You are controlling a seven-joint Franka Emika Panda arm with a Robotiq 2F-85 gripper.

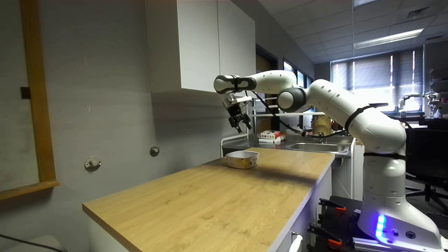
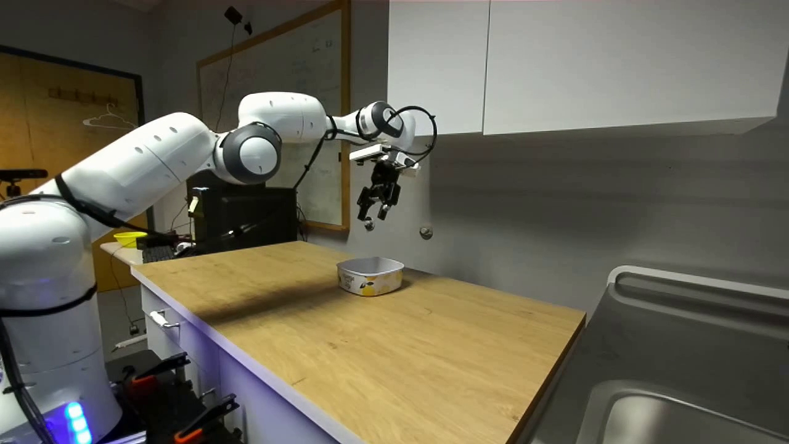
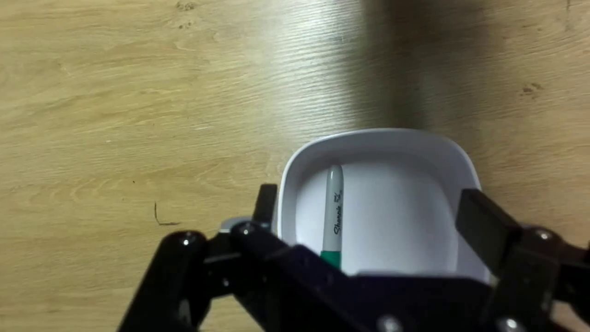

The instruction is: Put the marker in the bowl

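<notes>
Hovering above the bowl (image 2: 370, 283), the spread gripper (image 2: 373, 215) points downward.

- In the wrist view, the green end of the Sharpie marker (image 3: 333, 214) is partly hidden by the end effector (image 3: 368, 198).
- The Sharpie marker's smallest print (image 3: 337, 198) cannot be read.
- The lower rim of the bowl (image 3: 387, 143) is covered there too.
- In both exterior views, the Sharpie marker is concealed by the bowl's wall.
- In the wrist view, the end effector is blurred and cut off by the bottom edge.
- In an exterior view, the bowl's lettering (image 2: 349, 282) is too small to be read.
- In both exterior views, the table (image 1: 210, 196) is cut off by the bottom edge.
</notes>
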